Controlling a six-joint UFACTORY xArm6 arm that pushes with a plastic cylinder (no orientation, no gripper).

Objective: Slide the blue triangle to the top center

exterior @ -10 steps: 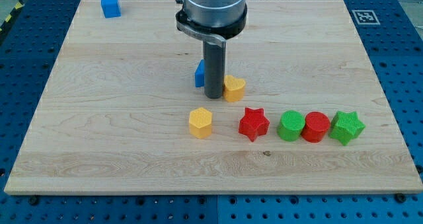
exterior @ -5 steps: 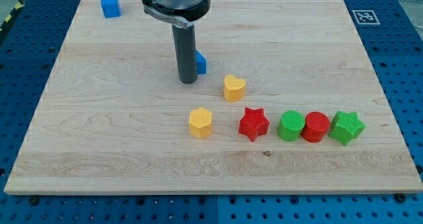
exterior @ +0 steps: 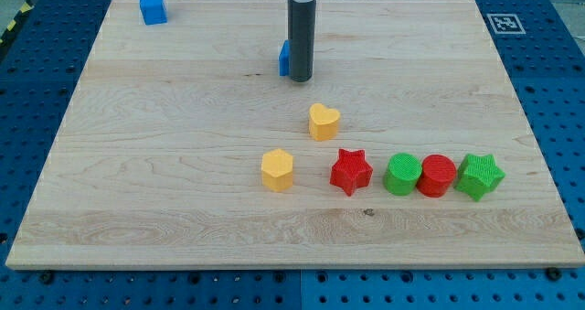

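1. No claw on this rig, so there is no open/closed state to report: the arm ends in a plain dark rod. My tip (exterior: 300, 79) is down on the wooden board (exterior: 137, 191), upper middle of the view.
2. The blue triangle (exterior: 284, 58) is touching the rod on its left side and mostly hidden behind it. Only a thin blue sliver shows, so I can't confirm the shape from this frame.
3. The tip sits at the triangle's lower right. From that side, my read is that a push sends the block up the board and slightly left.
4. The triangle is already in the upper centre zone, though some way short of the top edge. I judge the task close to done, with a short upward push left.
5. Risk: contact is off-centre, so the block may rotate or slip off to the view's left instead of going straight up.
6. The yellow heart (exterior: 324, 122) is below the tip, apart from it and out of the push path.
7. The yellow hexagon (exterior: 277, 169) is further down, and the red star (exterior: 351, 171) is to its right.
8. The green cylinder (exterior: 402, 174), red cylinder (exterior: 437, 175) and green star (exterior: 480, 176) sit in a tight row at lower right, apparently touching. All are well away.
9. The blue cube (exterior: 153, 7) is parked in the top left corner. Not the target.
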